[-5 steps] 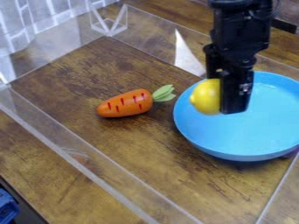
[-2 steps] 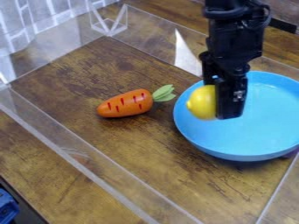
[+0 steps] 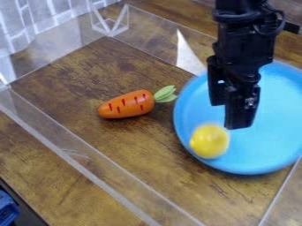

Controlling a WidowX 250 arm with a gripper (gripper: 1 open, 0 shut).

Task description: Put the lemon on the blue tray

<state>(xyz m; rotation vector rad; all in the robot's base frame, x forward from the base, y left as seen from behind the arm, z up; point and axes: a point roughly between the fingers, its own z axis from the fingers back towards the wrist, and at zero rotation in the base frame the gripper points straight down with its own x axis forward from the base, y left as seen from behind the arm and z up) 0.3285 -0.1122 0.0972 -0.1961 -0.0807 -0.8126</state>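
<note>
The lemon (image 3: 209,141), small, yellow and roundish, lies inside the blue tray (image 3: 277,132) near its front-left rim. The tray is a wide round blue dish at the right side of the wooden table. My gripper (image 3: 235,104) hangs above the tray, a little up and to the right of the lemon, with its black fingers (image 3: 246,110) spread apart and nothing between them. The lemon is free of the fingers.
An orange toy carrot (image 3: 127,105) with green leaves lies on the table just left of the tray. Clear plastic walls (image 3: 71,132) border the work area at the left and front. The tray's right side runs out of frame.
The gripper opened and let go of the lemon, which dropped onto the tray and settled toward its front-left rim. The gripper moved slightly lower in view and shifted right.
</note>
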